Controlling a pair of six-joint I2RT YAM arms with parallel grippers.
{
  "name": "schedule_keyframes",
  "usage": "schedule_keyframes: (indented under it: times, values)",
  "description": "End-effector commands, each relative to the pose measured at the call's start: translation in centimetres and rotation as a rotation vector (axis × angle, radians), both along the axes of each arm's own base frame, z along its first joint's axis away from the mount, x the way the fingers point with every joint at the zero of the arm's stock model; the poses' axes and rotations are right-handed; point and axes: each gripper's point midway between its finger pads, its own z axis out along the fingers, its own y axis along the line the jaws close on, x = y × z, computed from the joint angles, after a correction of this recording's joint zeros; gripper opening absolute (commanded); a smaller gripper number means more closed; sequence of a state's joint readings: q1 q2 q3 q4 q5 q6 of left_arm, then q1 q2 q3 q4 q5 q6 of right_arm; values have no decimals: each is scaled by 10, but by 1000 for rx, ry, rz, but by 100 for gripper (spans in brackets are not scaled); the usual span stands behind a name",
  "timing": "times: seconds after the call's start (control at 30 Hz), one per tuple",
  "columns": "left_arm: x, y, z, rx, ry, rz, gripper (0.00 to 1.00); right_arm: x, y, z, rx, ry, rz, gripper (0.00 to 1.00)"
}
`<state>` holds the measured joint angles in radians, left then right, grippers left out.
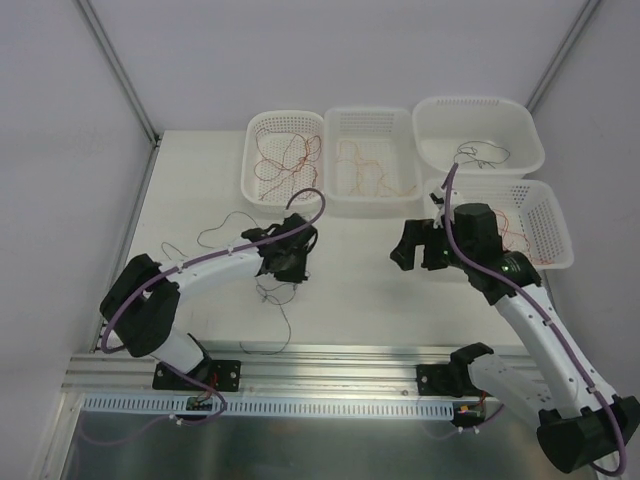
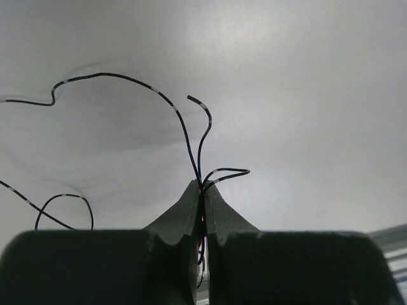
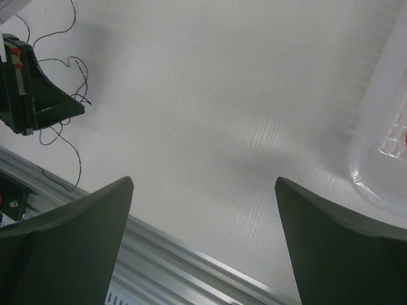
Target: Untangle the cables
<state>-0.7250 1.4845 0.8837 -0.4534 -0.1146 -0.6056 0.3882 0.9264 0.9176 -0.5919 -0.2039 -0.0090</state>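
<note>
The loose cables are thin black strands on the white table left of centre. One loop trails off to the far left. My left gripper is down on them. In the left wrist view this gripper is shut on the black, white-banded cables, and a trace of red shows between the jaws. My right gripper hangs over bare table to the right; the right wrist view shows it open and holding nothing, with the left gripper and the black strands at the far left.
Four white baskets stand along the back: one with dark red wires, one with orange, one with a black wire, and one with red, beside my right arm. An aluminium rail runs along the near edge.
</note>
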Motion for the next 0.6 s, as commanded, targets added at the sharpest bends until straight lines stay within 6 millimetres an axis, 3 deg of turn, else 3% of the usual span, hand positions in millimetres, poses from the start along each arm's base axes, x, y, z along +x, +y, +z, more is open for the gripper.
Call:
schedule_keyframes:
  times: [0.0, 0.03, 0.1, 0.13, 0.2, 0.23, 0.4, 0.47, 0.57]
  values:
    - [7, -74, 42, -126, -73, -171, 0, -2, -17, 15, -42, -104, -51, 99]
    - [11, -99, 67, -186, -108, -220, 0, -3, -25, 24, -47, -150, -84, 99]
    - [0, -132, 84, -225, -129, -320, 0, -4, -33, 34, -47, -197, -118, 99]
    - [4, -151, 110, -276, -174, -350, 0, -4, -38, 40, -50, -225, -143, 99]
    - [-5, -175, 131, -318, -206, -434, 0, -8, -49, 55, -43, -297, -188, 99]
    - [-4, -187, 154, -355, -247, -455, 0, -8, -53, 61, -45, -323, -208, 99]
    - [-6, -197, 198, -422, -325, -509, 0, -17, -65, 83, -29, -425, -239, 99]
    - [-4, -193, 193, -397, -337, -512, 5, -18, -64, 82, -33, -427, -230, 99]
    - [1, -177, 170, -326, -325, -478, 24, -15, -59, 71, -47, -387, -199, 99]
